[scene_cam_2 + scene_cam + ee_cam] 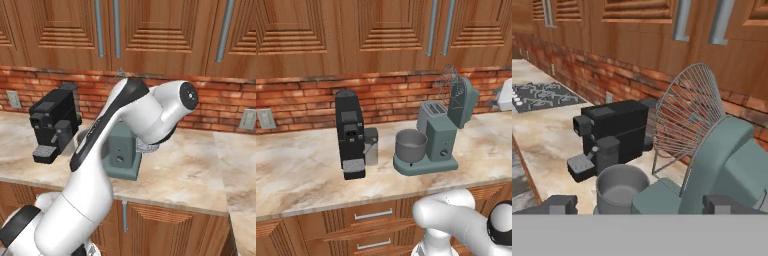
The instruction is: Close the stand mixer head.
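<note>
The teal stand mixer (440, 137) stands on the marble counter with its head (463, 100) tilted up and back on the column. The wire whisk (448, 82) points up toward the brick wall. In the hand view the raised head (727, 160) sits close at the lower right, and the whisk (687, 115) fans out above the grey metal bowl (619, 187). My gripper (642, 206) is open, its fingertips (559, 204) wide apart, close beside the head and not touching it. In the right base view my arm hides most of the mixer (120, 150).
A tall black coffee machine (350, 132) stands left of the bowl (411, 145). A grey toaster (433, 110) sits behind the mixer against the brick wall. A stove top (539, 95) lies farther along the counter. Wooden cabinets hang overhead.
</note>
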Robot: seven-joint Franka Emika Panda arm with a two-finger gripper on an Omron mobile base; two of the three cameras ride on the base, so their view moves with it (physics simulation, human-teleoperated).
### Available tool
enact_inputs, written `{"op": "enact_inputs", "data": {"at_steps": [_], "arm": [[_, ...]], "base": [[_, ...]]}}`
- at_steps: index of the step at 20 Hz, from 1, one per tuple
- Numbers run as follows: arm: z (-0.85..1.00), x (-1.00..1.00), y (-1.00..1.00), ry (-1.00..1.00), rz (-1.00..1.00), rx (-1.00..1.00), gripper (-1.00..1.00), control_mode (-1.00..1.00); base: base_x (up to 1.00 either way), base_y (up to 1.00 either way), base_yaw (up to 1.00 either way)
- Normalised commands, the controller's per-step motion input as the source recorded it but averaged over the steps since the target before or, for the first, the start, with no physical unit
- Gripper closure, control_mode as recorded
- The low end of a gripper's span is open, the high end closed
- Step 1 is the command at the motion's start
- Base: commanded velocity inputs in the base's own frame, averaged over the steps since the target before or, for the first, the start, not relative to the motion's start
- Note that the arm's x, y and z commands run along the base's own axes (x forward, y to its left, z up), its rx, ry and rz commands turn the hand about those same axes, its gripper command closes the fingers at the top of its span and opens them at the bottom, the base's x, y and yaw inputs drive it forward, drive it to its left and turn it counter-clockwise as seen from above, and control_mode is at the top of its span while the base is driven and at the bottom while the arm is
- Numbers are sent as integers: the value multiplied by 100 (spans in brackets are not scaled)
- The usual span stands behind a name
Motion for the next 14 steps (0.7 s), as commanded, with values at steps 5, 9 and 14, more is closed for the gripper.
{"op": "enact_inputs", "data": {"at_steps": [5,9,14], "arm": [[-16,32,14,-16,8,-6,-100,-100],[-25,72,31,-13,5,-10,-100,-100],[-32,86,51,-3,18,-11,-100,-100]], "base": [[0,0,0],[0,0,0],[0,0,0]]}}
